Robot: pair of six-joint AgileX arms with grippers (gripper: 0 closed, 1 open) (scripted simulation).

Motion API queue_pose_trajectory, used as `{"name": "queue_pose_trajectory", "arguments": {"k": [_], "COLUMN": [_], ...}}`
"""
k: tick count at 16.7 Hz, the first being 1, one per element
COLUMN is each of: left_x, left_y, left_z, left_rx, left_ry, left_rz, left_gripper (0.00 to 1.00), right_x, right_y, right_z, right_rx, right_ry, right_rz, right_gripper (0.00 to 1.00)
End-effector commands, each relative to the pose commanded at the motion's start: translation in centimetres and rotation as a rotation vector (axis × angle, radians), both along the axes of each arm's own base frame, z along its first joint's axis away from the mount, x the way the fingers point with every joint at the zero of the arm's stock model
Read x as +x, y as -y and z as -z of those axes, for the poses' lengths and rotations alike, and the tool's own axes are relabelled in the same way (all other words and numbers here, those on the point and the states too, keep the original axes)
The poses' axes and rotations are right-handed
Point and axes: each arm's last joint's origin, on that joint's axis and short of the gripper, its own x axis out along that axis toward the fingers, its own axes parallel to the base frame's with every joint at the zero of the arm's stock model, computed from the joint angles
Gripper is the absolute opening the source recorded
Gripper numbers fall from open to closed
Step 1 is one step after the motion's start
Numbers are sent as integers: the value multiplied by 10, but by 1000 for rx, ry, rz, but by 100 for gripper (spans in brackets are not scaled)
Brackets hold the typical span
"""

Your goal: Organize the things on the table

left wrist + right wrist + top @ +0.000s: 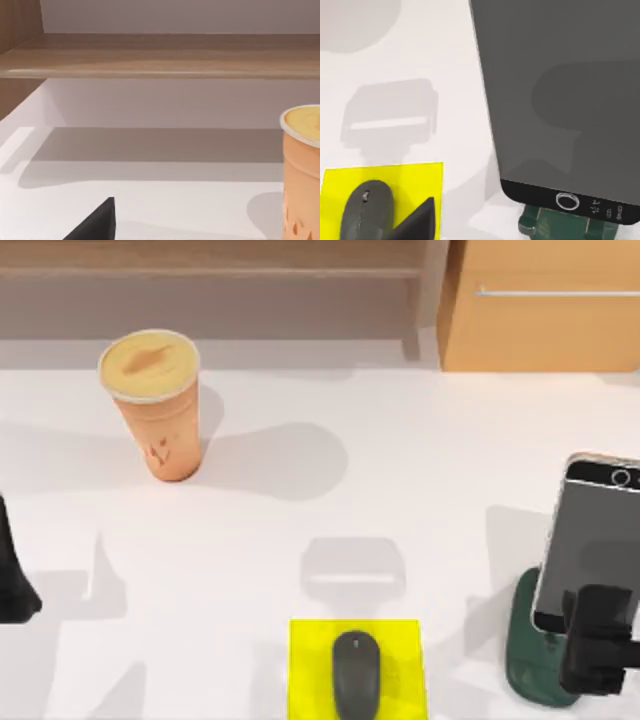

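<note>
An orange paper cup [152,405] with a tan lid stands upright at the back left of the white table [420,460]; the left wrist view shows the cup [303,170] too. A dark grey mouse [357,673] lies on a yellow pad [400,645] at the front centre. The black-screened smartphone [588,545] leans on a dark green stand [530,660] at the right. My right gripper [600,645] hovers just in front of the phone's lower end, open and apart from the phone [560,100]. My left gripper [12,585] is parked at the left edge, open.
A tan wooden cabinet [540,310] with a metal handle stands at the back right. A low wooden shelf [200,275] runs along the back left. The right wrist view takes in the mouse [365,210] and the stand [560,225].
</note>
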Motion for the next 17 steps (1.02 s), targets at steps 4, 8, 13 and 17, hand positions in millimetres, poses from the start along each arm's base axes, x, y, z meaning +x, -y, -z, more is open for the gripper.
{"name": "queue_pose_trajectory", "arguments": {"k": [4, 8, 13, 17], "left_x": [0, 0, 0, 0], "left_y": [0, 0, 0, 0], "left_z": [0, 0, 0, 0], "left_rx": [0, 0, 0, 0], "left_ry": [0, 0, 0, 0], "left_rz": [0, 0, 0, 0], "left_gripper": [100, 100, 100, 100], "right_x": [-8, -6, 12, 26], "right_y": [35, 60, 85, 104], "right_z": [-8, 0, 29, 64], "right_rx": [186, 234, 66, -129], "right_ry": [108, 368, 656, 740], "right_rz": [-215, -243, -64, 64], "right_gripper": [100, 100, 100, 100]}}
